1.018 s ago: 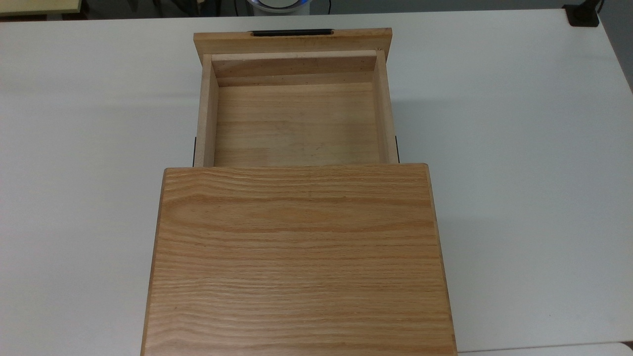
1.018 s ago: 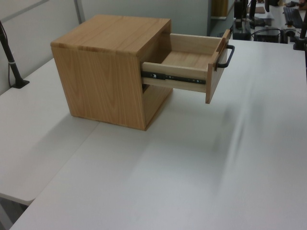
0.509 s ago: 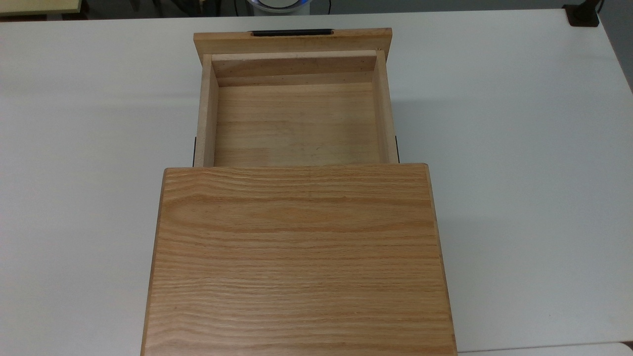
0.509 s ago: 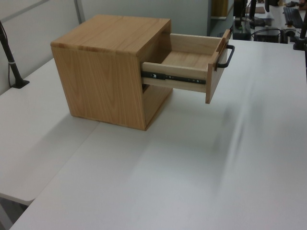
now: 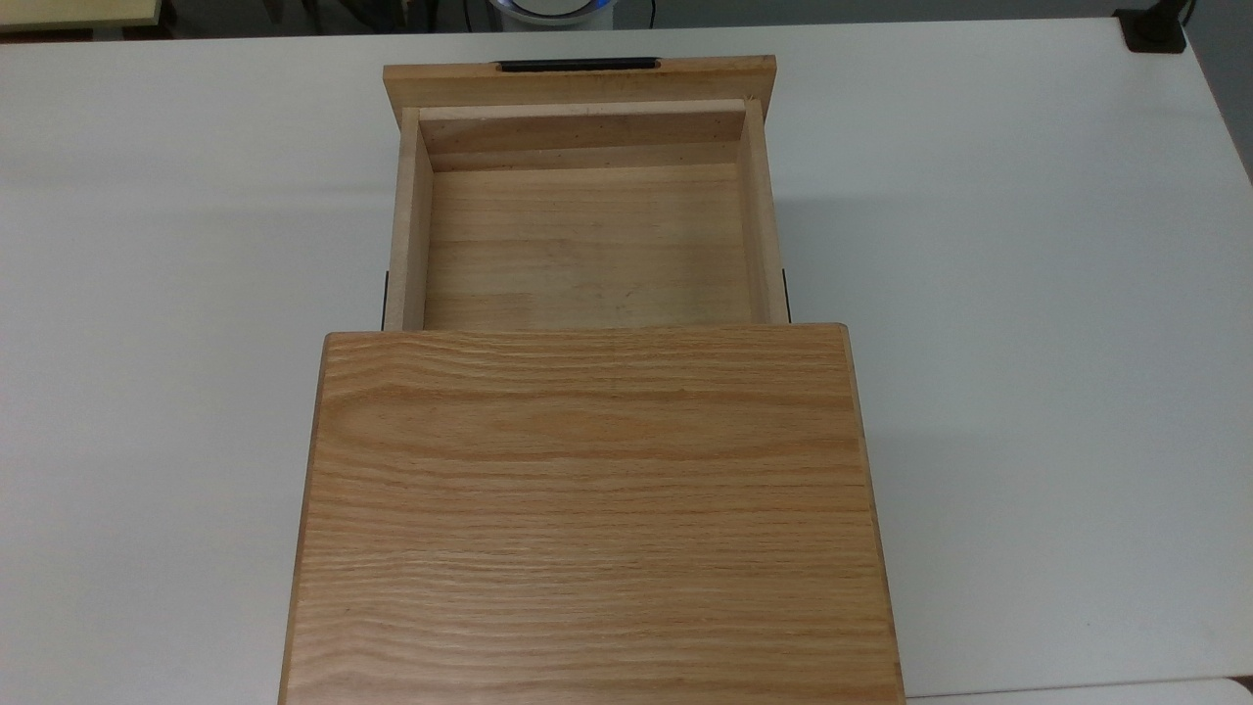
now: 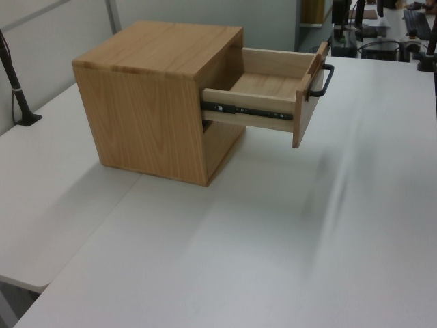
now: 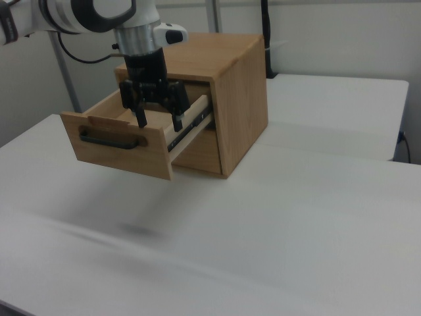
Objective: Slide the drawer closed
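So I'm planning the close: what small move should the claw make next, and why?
Probably move the claw out past the front panel, then lower it. The drawer is pulled far out of the cabinet, and the open claw appears in front of the drawer, apparently touching nothing.

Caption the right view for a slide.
Open end effector poised above the pulled-out drawer of an oak cabinet on a white table.

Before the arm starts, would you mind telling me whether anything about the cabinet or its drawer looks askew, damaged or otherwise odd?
Nothing stands out. The drawer is pulled well out of the cabinet, sits square on its side rails and is empty, with its black handle intact. The gripper is open in front of it in the right view.
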Controlling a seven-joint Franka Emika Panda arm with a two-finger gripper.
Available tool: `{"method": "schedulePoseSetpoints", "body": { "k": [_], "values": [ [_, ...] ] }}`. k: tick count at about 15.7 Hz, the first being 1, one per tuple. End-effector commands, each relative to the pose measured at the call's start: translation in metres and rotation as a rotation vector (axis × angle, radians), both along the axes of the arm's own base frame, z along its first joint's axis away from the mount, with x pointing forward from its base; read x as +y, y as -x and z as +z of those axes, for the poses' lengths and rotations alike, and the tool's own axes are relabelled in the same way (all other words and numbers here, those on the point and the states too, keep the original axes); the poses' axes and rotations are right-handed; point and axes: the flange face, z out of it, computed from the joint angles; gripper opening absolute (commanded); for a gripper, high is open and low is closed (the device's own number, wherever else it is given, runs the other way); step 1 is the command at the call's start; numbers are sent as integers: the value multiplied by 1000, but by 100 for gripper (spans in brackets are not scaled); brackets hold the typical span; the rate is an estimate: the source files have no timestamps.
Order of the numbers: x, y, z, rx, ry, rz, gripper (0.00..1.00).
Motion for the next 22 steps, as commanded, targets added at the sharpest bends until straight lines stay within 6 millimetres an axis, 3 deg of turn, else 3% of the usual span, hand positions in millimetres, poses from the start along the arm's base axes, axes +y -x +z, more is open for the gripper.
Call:
{"method": "schedulePoseSetpoints", "body": {
  "k": [1, 3, 8, 10, 13, 16, 22],
  "values": [
    [19, 25, 5, 1, -37, 53, 99],
    [39, 38, 5, 7, -49, 94, 85],
    [80, 62, -8, 73, -86, 176, 26],
    [99, 63, -16, 99, -104, 204, 11],
    [132, 58, -28, 118, -118, 189, 7],
    [168, 45, -53, 166, -95, 190, 6],
    [196, 16, -63, 63, -84, 150, 5]
  ]
}}
